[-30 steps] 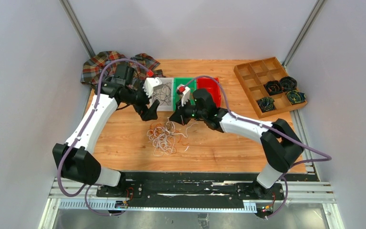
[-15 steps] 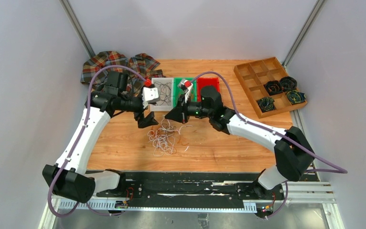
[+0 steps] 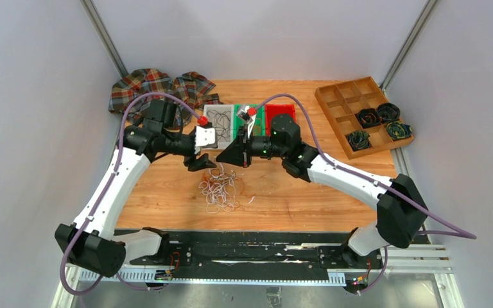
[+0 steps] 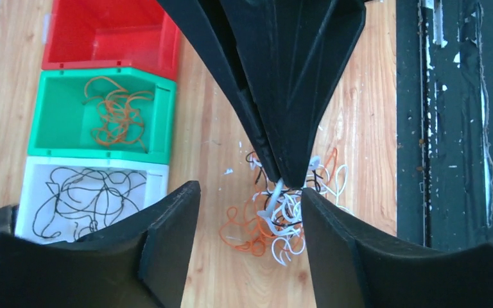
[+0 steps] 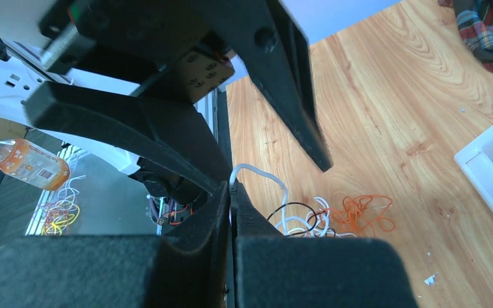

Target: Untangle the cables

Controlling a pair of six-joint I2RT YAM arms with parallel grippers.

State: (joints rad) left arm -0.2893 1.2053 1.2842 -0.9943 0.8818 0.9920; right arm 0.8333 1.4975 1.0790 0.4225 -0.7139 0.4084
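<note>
Right end effector (image 5: 231, 188), matte black wedges, pinches 1 thin white strand of the loopy cables (image 4: 281, 221) beneath; left end effector (image 4: 249, 192) gapes apart beside it.

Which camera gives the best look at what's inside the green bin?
Left wrist view: the green bin lies unobstructed, orange cables looped inside. The top external view shows it small and partly hidden by the right arm. The right wrist view misses it.
</note>
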